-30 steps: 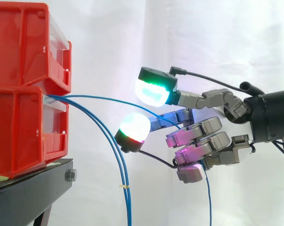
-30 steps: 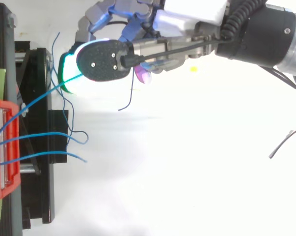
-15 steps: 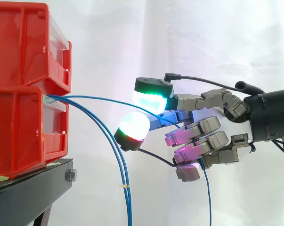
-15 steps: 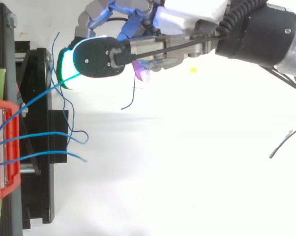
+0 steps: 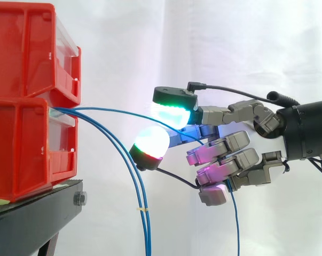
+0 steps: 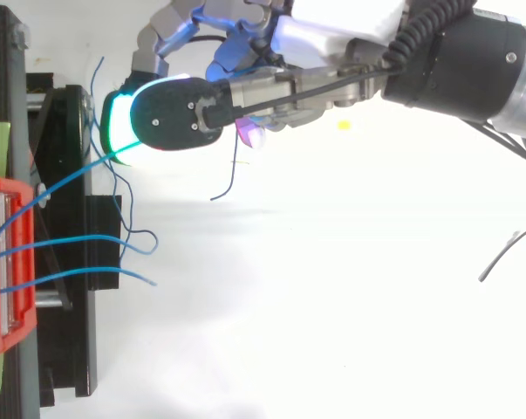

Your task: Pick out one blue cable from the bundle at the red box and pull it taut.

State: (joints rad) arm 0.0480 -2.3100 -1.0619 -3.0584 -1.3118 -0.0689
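Two red bins are stacked at the left; several thin blue cables come out of the front of the lower red bin. One blue cable runs rightward in a shallow bow into my hand. It passes between the green-white thumb pad above and a white-green fingertip below, threads through the curled magenta fingers, and its free end hangs down beneath them. From above, the same cable slants from the bin to under the thumb pad. My hand is shut on this cable.
Two other blue cables droop from the bin and hang down together beside the black stand. In the top view they stick out as short loose ends over the stand. A white curtain is behind.
The thumb pad has come down and slightly left toward the fingertip below it, closing the gap round the cable. The arm and the other cables have hardly moved.
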